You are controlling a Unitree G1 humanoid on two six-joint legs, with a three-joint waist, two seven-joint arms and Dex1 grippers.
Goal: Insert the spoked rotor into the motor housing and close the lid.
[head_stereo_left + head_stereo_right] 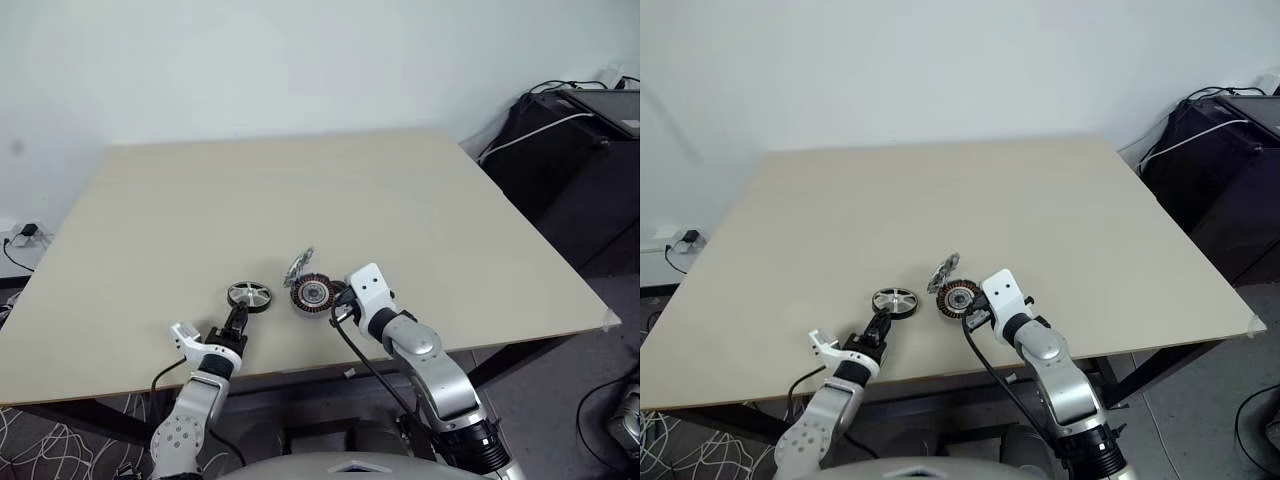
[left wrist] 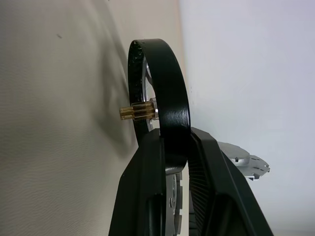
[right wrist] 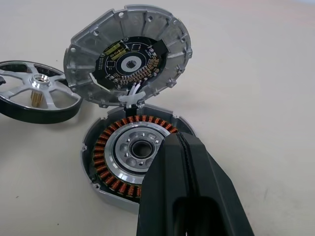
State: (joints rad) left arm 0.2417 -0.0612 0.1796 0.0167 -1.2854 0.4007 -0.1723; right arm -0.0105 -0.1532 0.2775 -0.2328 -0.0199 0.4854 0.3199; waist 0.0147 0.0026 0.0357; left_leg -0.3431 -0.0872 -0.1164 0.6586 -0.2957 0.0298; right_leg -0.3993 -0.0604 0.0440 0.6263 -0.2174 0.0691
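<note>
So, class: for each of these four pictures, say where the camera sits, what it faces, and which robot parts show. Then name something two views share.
Left eye view: head, looking down over the table; both arms, left gripper at the spoked rotor.
Right eye view: same head, same scene.
Left wrist view: along its fingers, clamped on the rotor's rim.
Right wrist view: along the shut right gripper, over the motor housing and raised lid.
Shared: the rotor shows in both wrist views.
</note>
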